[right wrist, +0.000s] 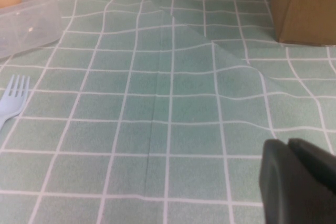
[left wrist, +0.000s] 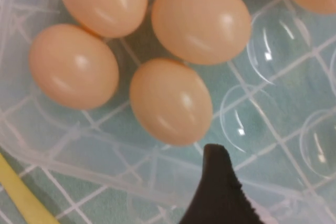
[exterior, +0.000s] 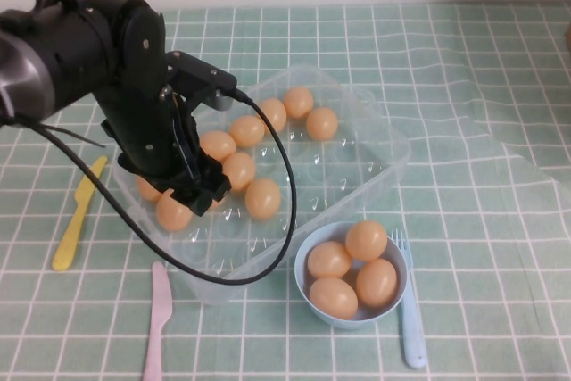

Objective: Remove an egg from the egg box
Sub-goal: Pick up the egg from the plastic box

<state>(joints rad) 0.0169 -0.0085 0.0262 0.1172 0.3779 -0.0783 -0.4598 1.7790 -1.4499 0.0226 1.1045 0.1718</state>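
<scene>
The clear plastic egg box lies in the middle of the table with several orange-tan eggs in its left half. My left gripper is above the box's near-left part, over the eggs. In the left wrist view one black finger shows above an egg's level; the other finger is out of the picture, nothing is between them, and the gripper looks open. My right gripper is shut and empty over bare tablecloth, off the right of the high view.
A light-blue bowl holding several eggs stands in front of the box. A light-blue fork lies right of the bowl. A pink knife and a yellow knife lie at the left. A brown box stands beyond the right gripper.
</scene>
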